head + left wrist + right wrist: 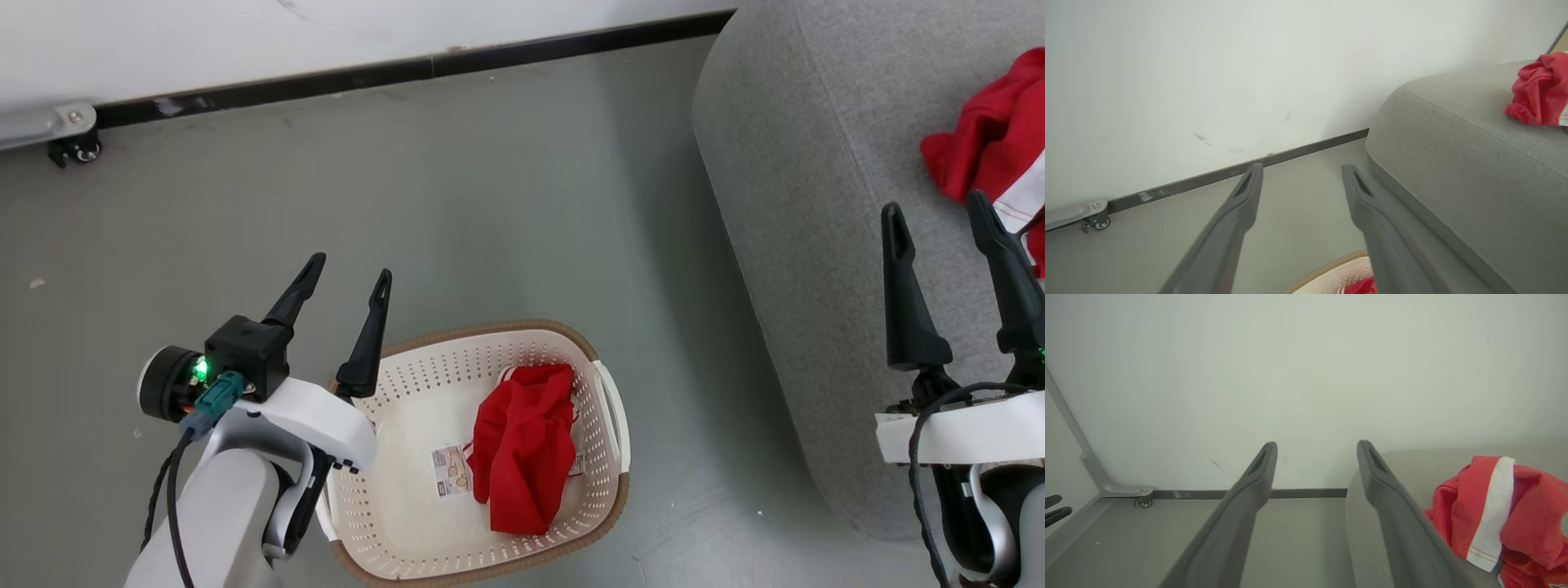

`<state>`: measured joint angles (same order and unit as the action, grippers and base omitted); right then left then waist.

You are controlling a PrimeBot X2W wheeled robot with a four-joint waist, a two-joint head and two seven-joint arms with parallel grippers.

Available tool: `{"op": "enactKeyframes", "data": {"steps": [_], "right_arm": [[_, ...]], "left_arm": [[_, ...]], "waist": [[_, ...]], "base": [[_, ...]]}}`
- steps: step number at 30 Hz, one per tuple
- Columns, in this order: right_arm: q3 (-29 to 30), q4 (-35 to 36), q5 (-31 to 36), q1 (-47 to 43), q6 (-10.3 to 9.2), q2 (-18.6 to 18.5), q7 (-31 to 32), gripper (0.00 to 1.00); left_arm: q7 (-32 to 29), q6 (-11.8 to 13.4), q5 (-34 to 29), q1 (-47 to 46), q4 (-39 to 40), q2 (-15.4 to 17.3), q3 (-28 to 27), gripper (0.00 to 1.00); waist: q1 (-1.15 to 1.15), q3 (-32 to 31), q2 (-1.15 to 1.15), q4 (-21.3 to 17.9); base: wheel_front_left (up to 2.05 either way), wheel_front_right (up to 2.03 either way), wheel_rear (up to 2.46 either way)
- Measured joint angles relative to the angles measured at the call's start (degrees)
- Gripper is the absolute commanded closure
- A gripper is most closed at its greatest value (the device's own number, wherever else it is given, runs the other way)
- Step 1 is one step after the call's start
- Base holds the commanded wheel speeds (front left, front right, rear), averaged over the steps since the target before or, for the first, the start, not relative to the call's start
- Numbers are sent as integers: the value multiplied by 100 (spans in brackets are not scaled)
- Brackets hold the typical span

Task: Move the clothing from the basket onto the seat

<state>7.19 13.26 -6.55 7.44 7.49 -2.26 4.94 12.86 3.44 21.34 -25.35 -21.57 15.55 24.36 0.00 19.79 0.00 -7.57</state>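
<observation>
A crumpled red garment [525, 445] lies inside the cream basket [400, 392] on the floor, at the bottom middle of the head view. Another red garment with a white stripe [992, 147] rests on the grey seat [800, 180] at the right. My left gripper [347, 273] hovers open just left of the basket's far-left rim, with nothing between its fingers. Over the seat, my right gripper [939, 212] also stands open and empty, close beside the striped garment [1502, 514]. The left wrist view catches the basket's rim [1327, 271] and the garment on the seat [1537, 92].
A white wall with a dark baseboard [408, 69] runs along the far side. A metal bracket with a small caster [73, 147] sits at the wall's foot on the left. Grey floor [490, 204] stretches between wall, basket and seat.
</observation>
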Motion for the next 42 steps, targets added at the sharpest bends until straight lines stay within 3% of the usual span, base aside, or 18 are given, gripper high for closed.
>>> {"op": "enactKeyframes", "data": {"steps": [21,42], "right_arm": [[-31,157,0,331,0,-2,-54,0],[-8,215,-47,586,0,-4,-205,0]], "left_arm": [[-24,-245,-194,-438,-503,-289,409,0],[-234,-477,-504,-956,-1069,-224,749,0]], "waist": [[0,760,0,-60],[0,1379,0,-217]], "base": [[0,0,0],[0,0,0]]}}
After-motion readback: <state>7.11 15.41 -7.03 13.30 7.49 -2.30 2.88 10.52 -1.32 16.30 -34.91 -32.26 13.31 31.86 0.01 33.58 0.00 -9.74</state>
